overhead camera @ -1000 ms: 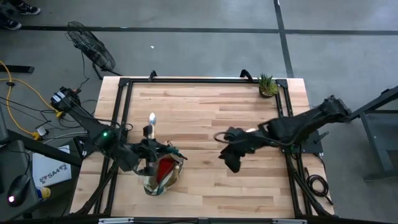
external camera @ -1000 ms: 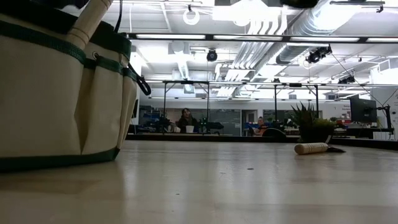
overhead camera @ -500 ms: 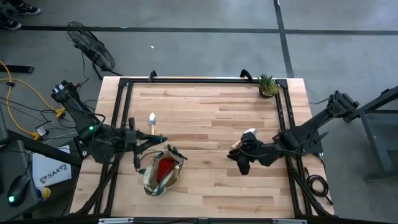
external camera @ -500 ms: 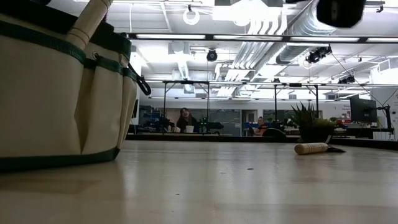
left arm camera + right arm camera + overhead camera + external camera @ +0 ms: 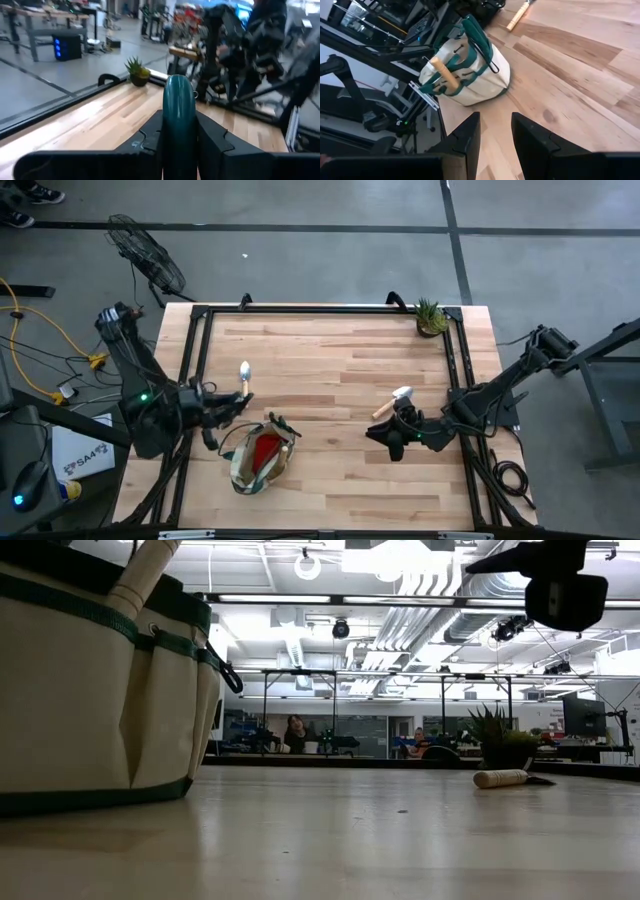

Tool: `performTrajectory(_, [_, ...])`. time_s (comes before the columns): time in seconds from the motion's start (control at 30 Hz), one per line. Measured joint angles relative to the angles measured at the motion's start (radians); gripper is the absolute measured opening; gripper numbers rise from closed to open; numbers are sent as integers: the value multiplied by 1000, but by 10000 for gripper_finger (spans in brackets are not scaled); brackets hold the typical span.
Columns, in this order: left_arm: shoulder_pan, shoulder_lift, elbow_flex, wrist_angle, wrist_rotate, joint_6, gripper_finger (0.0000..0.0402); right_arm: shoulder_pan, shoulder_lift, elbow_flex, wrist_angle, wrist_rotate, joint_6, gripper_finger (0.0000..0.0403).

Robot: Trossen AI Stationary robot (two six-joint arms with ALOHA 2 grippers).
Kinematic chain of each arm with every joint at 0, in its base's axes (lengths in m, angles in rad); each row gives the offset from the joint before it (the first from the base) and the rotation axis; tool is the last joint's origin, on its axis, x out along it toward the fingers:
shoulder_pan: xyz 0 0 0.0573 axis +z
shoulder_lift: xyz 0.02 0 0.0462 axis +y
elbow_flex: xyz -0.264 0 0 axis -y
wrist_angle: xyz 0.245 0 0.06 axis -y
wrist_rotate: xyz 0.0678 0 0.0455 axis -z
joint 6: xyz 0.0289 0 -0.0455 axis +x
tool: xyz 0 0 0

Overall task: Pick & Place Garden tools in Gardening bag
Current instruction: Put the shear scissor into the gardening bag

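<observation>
Both arms have drawn back toward the tabletop's side edges: left gripper (image 5: 222, 412) clenches a green-handled pruner (image 5: 178, 120) beside the gardening bag (image 5: 258, 458), right gripper (image 5: 392, 438) hangs released, empty, near 1 trowel (image 5: 391, 402).

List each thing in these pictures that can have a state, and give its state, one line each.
gardening bag: upright, open-topped, holding a red cloth and a wooden handle
pruner: clamped in the left gripper
right gripper: open, empty
trowel: lying loose on the table
wooden-handled tool: lying flat near the right gripper
potted plant: upright, at a table corner
</observation>
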Motion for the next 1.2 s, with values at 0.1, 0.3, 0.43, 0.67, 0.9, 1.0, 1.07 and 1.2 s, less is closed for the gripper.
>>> performTrajectory(0.1, [-53, 29, 0, 22, -88, -17, 69, -1, 0, 0, 0, 0, -4, 102])
performTrajectory(0.3, [-97, 74, 0, 103, -76, 7, 69, -1, 0, 0, 0, 0, -5, 102])
performTrajectory(0.43, [-142, 88, 0, 116, 0, 3, 69, -1, 0, 0, -1, -3, -6, 102])
performTrajectory(0.67, [-203, 97, 1, 250, 45, 88, 69, -1, 0, 0, -1, -3, -7, 102])
performTrajectory(0.9, [-209, 102, 1, 388, 172, 231, 69, -1, 0, 0, -2, -1, -7, 102])
performTrajectory(1.0, [-209, 109, 1, 427, 212, 277, 69, -1, 0, 0, -2, -1, -7, 102])
performTrajectory(1.07, [-209, 114, 1, 452, 242, 296, 69, -1, 0, 0, -3, -1, -12, 102])
performTrajectory(1.2, [-209, 143, 0, 503, 307, 328, 69, 6, 0, 1, -8, 0, -28, 102])
